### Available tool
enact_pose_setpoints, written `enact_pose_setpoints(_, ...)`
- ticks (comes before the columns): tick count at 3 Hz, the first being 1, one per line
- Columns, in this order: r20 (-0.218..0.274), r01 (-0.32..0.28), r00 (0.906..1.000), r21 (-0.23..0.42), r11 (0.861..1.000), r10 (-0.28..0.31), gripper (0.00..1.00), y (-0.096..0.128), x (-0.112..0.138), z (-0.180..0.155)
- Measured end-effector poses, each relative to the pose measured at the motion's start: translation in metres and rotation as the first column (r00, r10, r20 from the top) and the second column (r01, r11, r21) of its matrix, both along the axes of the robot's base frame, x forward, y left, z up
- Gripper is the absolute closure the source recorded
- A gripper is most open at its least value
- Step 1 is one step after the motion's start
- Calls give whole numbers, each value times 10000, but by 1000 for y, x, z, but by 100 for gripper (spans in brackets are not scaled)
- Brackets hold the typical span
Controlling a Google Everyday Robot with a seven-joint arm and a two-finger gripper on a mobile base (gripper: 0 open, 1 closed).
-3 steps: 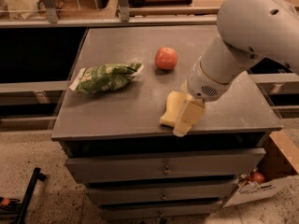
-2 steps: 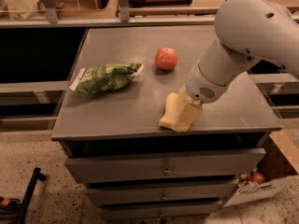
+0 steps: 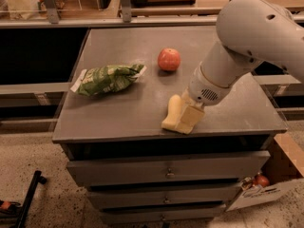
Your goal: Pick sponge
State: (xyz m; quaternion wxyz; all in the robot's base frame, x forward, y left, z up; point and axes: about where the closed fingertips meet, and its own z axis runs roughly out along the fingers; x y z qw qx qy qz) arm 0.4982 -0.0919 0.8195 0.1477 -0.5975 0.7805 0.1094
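The pale yellow sponge (image 3: 171,112) lies on the grey cabinet top (image 3: 118,113) near its front edge, right of the middle. My gripper (image 3: 186,120) comes down from the upper right on the white arm (image 3: 247,37) and is right against the sponge's right side, hiding that part. A red-orange round fruit (image 3: 169,59) sits behind the sponge, apart from it.
A green bag of leafy snack (image 3: 107,79) lies on the left part of the top. Drawers (image 3: 166,172) are below the top. A cardboard box (image 3: 266,186) with a red fruit stands on the floor at the right. Shelving runs along the back.
The arm and gripper have shifted slightly left and lower against the sponge. The sponge has moved a little left with it. The fruit and bag have not moved.
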Motion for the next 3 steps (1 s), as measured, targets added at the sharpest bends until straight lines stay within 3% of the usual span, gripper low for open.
enact_pose_setpoints(1, 3, 1, 10000, 0, 10000, -1, 100, 0, 0, 0)
enact_pose_setpoints(2, 711, 125, 9974, 218, 9997, -140, 100, -7, 10, 48)
enact_pose_setpoints(3, 1654, -36, 9862, 585, 9983, -61, 100, -13, 16, 110)
